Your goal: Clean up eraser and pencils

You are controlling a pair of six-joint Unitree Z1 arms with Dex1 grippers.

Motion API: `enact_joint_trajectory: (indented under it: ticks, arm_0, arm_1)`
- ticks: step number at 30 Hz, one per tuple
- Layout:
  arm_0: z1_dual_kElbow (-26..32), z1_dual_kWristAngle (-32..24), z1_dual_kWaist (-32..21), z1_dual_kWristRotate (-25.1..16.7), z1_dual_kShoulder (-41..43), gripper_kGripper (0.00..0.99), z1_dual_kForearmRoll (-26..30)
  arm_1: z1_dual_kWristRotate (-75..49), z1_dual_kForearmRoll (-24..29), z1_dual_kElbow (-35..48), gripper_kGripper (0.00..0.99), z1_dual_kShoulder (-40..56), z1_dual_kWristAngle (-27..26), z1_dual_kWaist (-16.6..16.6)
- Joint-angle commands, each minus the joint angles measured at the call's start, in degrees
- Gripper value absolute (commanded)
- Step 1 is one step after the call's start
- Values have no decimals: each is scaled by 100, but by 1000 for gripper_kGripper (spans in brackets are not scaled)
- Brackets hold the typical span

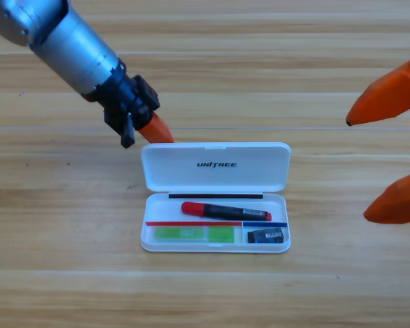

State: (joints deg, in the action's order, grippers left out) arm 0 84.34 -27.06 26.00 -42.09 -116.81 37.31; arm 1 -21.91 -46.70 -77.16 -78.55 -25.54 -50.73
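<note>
Eraser (266,236): small dark block w/ greyish label, lies flat in the lower-right compartment of the white case (216,249), at approx. 5 o'clock from case centre. Judged light and slightly soft w/ good friction; a grip across the short sides would suit if re-seating were needed.

Black pen w/ red cap (225,210): lies lengthwise in the upper compartment, red cap toward 9 o'clock. Green pen (194,234): lies in the lower-left compartment, at 6–7 o'clock from case centre. Both judged light, stiff, smooth and round, so prone to roll or slip; take at mid-barrel, jaws across the barrel.

All three items sit inside the tray. Judged remaining step: close the lid (215,166), which stands open at 12 o'clock of the tray w/ "UNITREE" print facing up. Lid judged to be thin rigid plastic on a hinge; push at its far edge, not the corner, or the light case may slide on the wooden table (68,225).

Left gripper (156,129): at 10–11 o'clock of the case, orange tip just beside the lid's upper-left corner; contact cannot be told. Jaw gap hidden; opening cannot be told; nothing seen held.

Right gripper (379,164): waits at 3 o'clock at frame edge, jaws spread wide, holds nothing.
</note>
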Motion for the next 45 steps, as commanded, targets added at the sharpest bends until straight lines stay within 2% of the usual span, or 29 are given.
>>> enact_joint_trajectory:
  ticks: [1, 12, 45]
  arm_0:
    - [-225, 52, 327, 69, 220, 0, 119]
    - [-629, 183, 644, 140, 255, 0, -39]
    - [-1306, 394, 1294, 254, -61, 0, -857]
  arm_1:
    - [-33, 82, 149, 988, 111, -118, 142]
    - [-33, 82, 149, 988, 76, -188, 142]
    - [-15, 82, 131, 988, 15, -329, 116]
